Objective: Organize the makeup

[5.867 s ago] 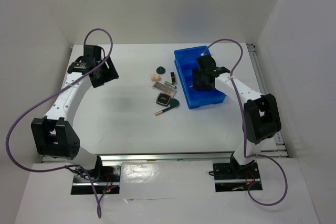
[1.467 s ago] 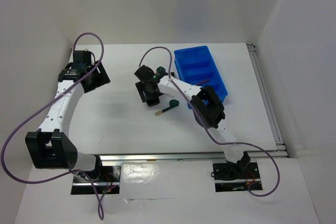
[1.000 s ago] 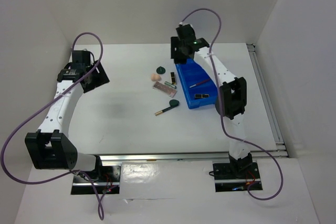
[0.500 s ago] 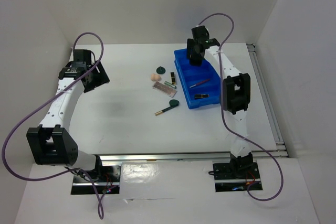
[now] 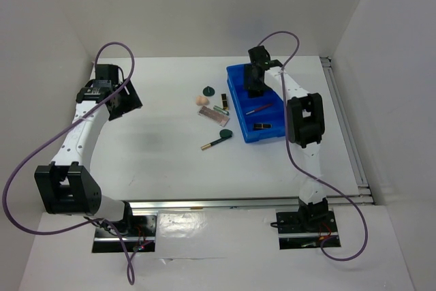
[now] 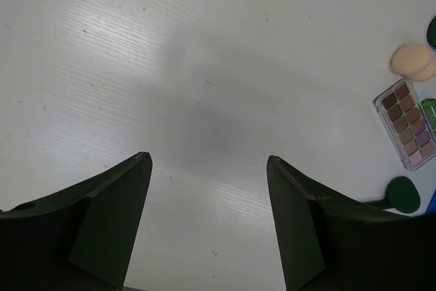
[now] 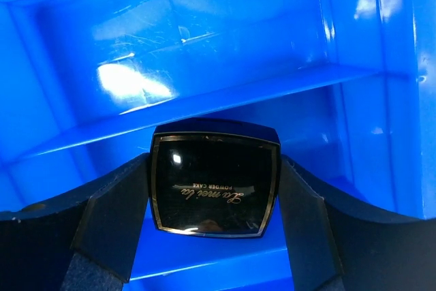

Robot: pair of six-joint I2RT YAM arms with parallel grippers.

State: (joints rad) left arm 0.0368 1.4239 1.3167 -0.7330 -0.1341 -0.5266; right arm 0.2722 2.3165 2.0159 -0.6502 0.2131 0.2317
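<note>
My right gripper (image 5: 254, 84) hangs over the far part of the blue tray (image 5: 236, 103) and is opening around the dark square compact (image 7: 214, 183), letting it go in a compartment (image 7: 204, 46). A pink pencil (image 5: 259, 108) and a black-and-gold lipstick tube (image 5: 261, 125) lie in the tray. On the table to its left lie a dark green round compact (image 5: 209, 90), the peach sponge (image 5: 201, 100), a lipstick tube (image 5: 220, 109), the brownish palette (image 5: 214, 116), a second green compact (image 5: 225, 133) and a gold-tipped tube (image 5: 212, 144). My left gripper (image 5: 126, 100) is open and empty, far left.
The left wrist view (image 6: 208, 158) shows bare white table below, with the sponge (image 6: 412, 61), palette (image 6: 407, 124) and a green compact (image 6: 403, 194) at its right edge. White walls enclose the table on three sides.
The right gripper went to the table, took the dark square compact and carried it up and back over the tray, then sank slightly. The left arm has barely moved.
</note>
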